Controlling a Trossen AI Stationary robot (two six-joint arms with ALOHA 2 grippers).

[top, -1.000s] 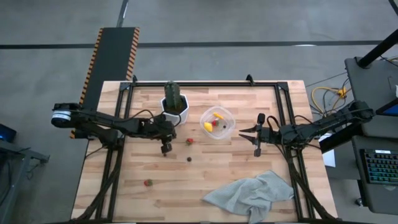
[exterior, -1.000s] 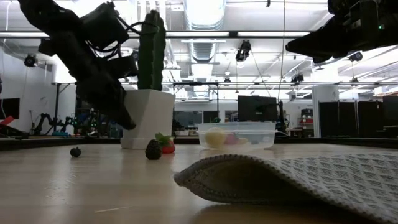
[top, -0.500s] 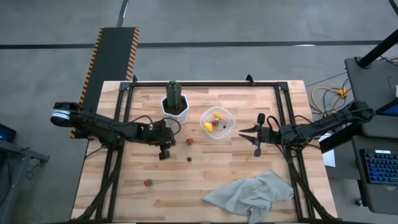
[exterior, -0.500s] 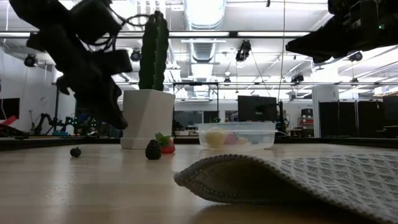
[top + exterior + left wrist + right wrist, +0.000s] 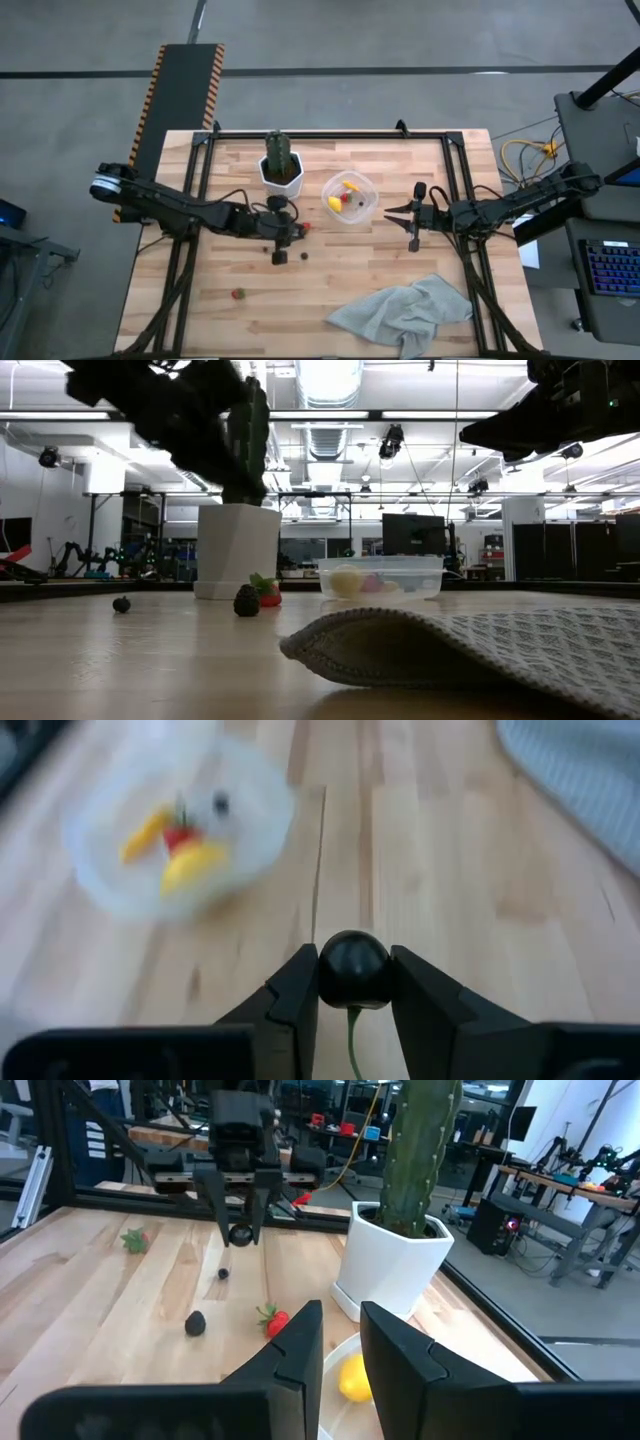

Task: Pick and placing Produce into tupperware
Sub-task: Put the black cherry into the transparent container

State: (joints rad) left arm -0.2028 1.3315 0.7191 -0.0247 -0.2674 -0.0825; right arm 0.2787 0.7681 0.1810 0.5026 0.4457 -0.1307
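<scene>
The clear tupperware (image 5: pixel 350 199) stands right of the table's middle with yellow and red produce pieces inside. My left gripper (image 5: pixel 279 256) hangs over the table to its left, shut on a round dark berry (image 5: pixel 352 966). Loose on the wood lie a red strawberry (image 5: pixel 305 227), a dark berry (image 5: pixel 195 1322), a tiny berry (image 5: pixel 222 1273) and a second strawberry (image 5: pixel 238 293). My right gripper (image 5: pixel 390 211) waits just right of the tupperware, pointing level at it, its fingers a narrow gap apart with nothing between them. My left gripper pinches the dark berry by two opposite sides (image 5: pixel 325 972) between its two fingers, at their free ends (image 5: pixel 240 1235). The fingers slant down from the table's left side. The berry is lifted clear of the wood, and a thin green stem (image 5: pixel 350 1035) hangs from it.
A white hexagonal pot with a cactus (image 5: pixel 282 170) stands just behind my left gripper. A grey cloth (image 5: pixel 405 310) lies crumpled at the near right. Black frame rails (image 5: pixel 200 180) run along the table's left and right sides.
My left gripper has risen and gone toward the table's right and slightly toward its near edge, closer to the tupperware, carrying the dark berry clear of the wood. In the low view it has climbed from beside the pot's base to just above the pot's rim.
</scene>
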